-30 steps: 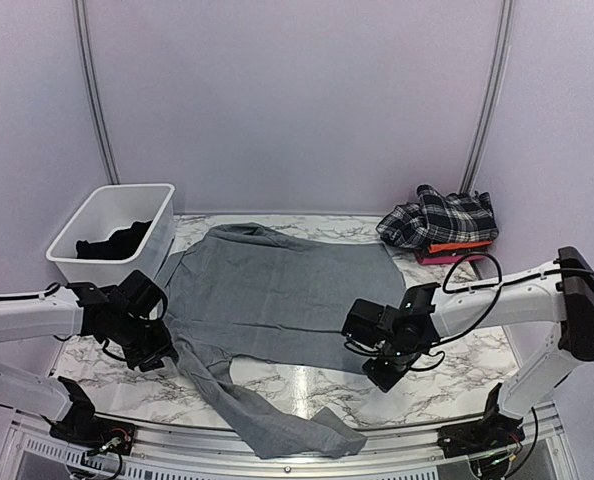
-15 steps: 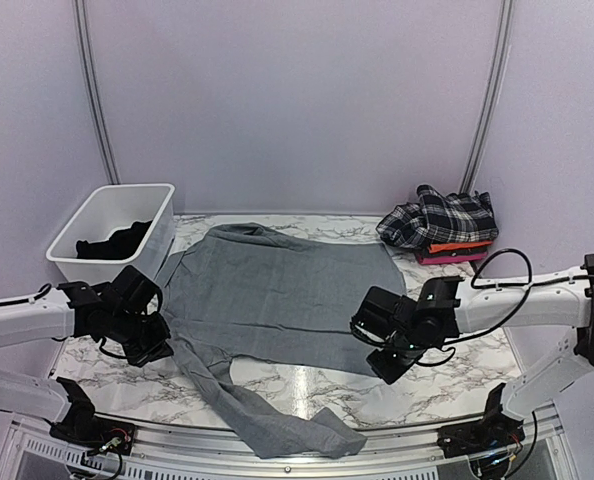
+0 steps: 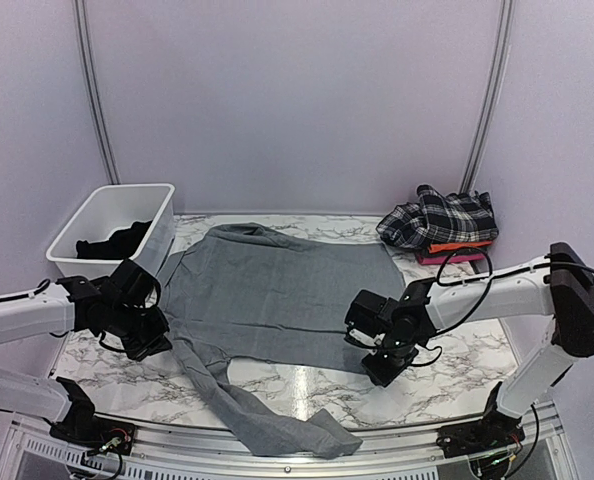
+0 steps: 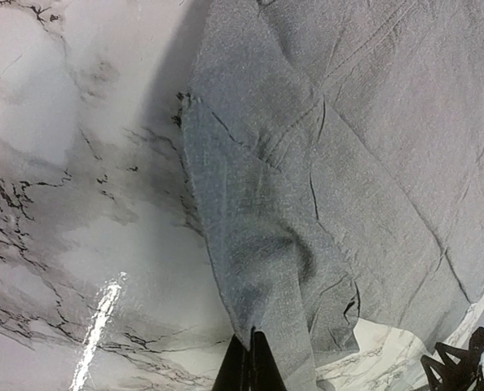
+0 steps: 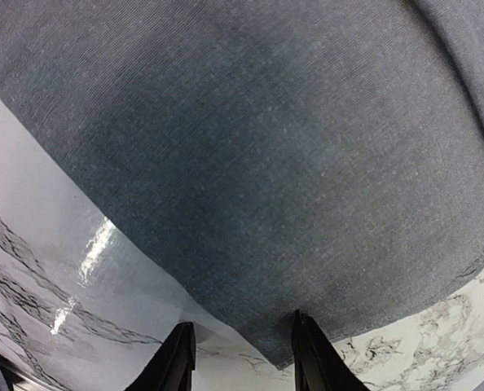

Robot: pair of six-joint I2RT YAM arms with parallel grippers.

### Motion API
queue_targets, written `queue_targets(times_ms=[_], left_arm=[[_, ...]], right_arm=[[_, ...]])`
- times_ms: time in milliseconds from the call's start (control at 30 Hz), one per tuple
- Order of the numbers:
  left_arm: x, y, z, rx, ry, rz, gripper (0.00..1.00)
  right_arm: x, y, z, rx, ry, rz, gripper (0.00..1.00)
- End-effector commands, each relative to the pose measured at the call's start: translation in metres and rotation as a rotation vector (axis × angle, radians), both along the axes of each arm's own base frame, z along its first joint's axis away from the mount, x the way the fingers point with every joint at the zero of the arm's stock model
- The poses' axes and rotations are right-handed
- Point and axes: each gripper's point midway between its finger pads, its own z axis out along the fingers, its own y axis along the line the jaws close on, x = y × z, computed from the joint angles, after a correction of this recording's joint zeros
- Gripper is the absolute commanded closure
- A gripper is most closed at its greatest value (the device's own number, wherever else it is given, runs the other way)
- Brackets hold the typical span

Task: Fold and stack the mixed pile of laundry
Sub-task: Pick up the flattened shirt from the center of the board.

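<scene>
White basket, black cloth inside, stood far left. Left gripper clenched on grey garment edge; garment lay spread across marble table. Right gripper released, jaws astride hem. Plaid stack sat far right.

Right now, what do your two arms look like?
The left arm and right arm are white tubes linked by chunky black joints, with thin black cables looping loosely alongside. The left gripper and right gripper are black, each with two slim, flat black fingers.
</scene>
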Motion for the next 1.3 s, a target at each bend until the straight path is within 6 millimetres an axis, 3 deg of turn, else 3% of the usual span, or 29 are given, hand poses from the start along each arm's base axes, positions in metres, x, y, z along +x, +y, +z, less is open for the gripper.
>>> queue_targets(times_ms=[0,200,267,333,433,667,1033,1267], left_arm=[[0.002,0.002,0.004,0.019,0.014,-0.003,1.0],[0.009,0.001,0.007,0.02,0.012,-0.006,1.0],[0.011,-0.001,0.008,0.018,0.012,-0.01,1.0],[0.013,-0.002,0.01,0.012,0.009,-0.01,1.0],[0.014,-0.005,0.015,-0.003,0.001,-0.012,1.0],[0.016,-0.006,0.04,-0.053,-0.055,0.01,1.0],[0.063,-0.007,0.082,-0.024,-0.15,0.035,1.0],[0.104,-0.012,0.087,0.014,-0.151,0.04,1.0]], right_arm=[[0.004,0.004,-0.007,0.056,0.029,-0.002,0.63],[-0.011,0.002,-0.026,0.043,0.132,0.016,0.73],[-0.014,-0.001,-0.031,0.023,0.151,0.018,0.83],[-0.014,-0.001,-0.031,0.011,0.16,0.02,1.0],[-0.01,0.0,-0.017,0.019,0.13,0.005,1.0],[-0.006,0.01,0.036,0.104,0.055,-0.028,1.0],[0.045,-0.001,0.069,0.122,-0.054,-0.09,1.0],[0.094,-0.018,0.072,0.132,-0.071,-0.155,1.0]])
